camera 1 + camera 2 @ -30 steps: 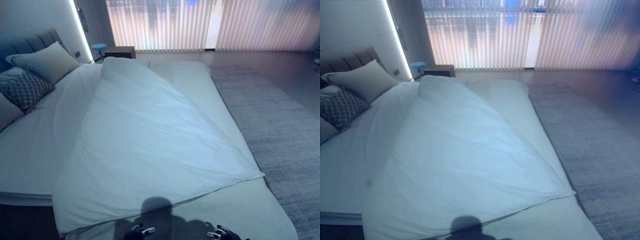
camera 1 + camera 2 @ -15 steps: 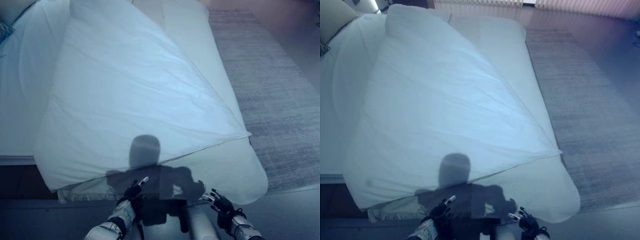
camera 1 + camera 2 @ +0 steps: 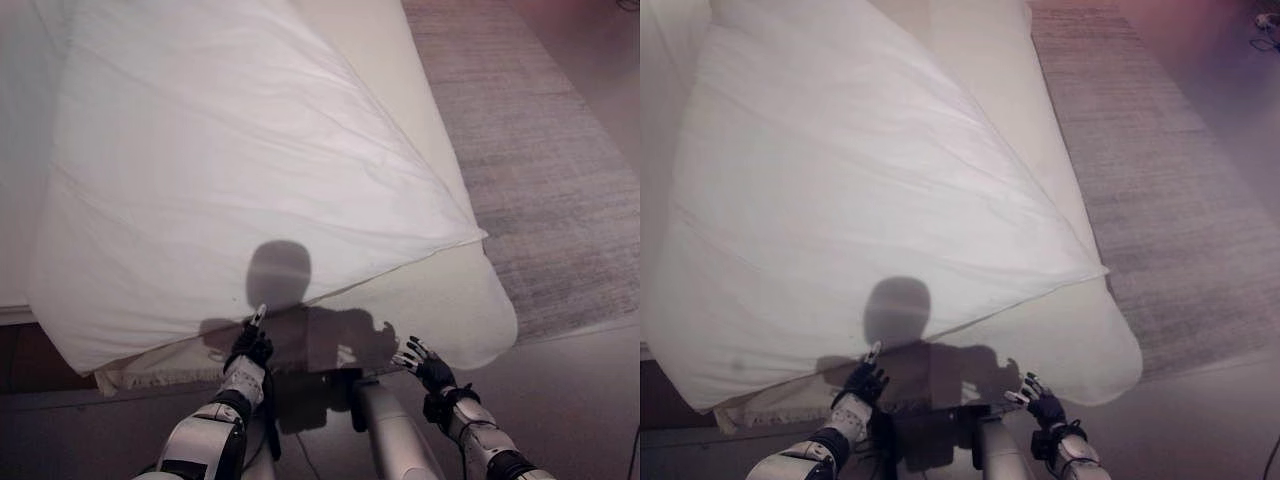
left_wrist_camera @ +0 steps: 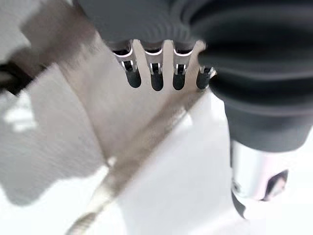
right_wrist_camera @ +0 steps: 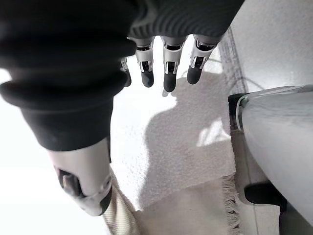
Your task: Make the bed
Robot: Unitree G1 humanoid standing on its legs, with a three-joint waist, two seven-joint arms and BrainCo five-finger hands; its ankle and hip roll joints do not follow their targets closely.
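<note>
At the near side of the bed, my left hand (image 3: 250, 347) hovers with fingers straight and relaxed just short of the duvet's near hem, holding nothing. My right hand (image 3: 424, 364) hangs over the bed close to its near right corner, fingers spread and empty; its wrist view shows the fringed throw (image 5: 186, 205) and textured bed cover (image 5: 161, 147) below the fingertips.

Outward from the hands, the white duvet (image 3: 240, 180) lies skewed across the mattress: its near edge runs on a slant, with one corner (image 3: 478, 238) pointing toward the rug side and the other drooping over the near edge, at the left. Under it, the pale bed cover (image 3: 450, 300) is exposed at the near right corner, and the fringed throw (image 3: 160, 372) peeks out beneath the hem on the left. A grey rug (image 3: 540, 170) lies alongside the bed.

I judge the duvet soft, limp and fairly light but bulky; it will drape and bunch, not slide as one piece. I'd pinch it at the near hem and at the pointed corner, then draw it square.

I can read no labels, brands or writing anywhere.
</note>
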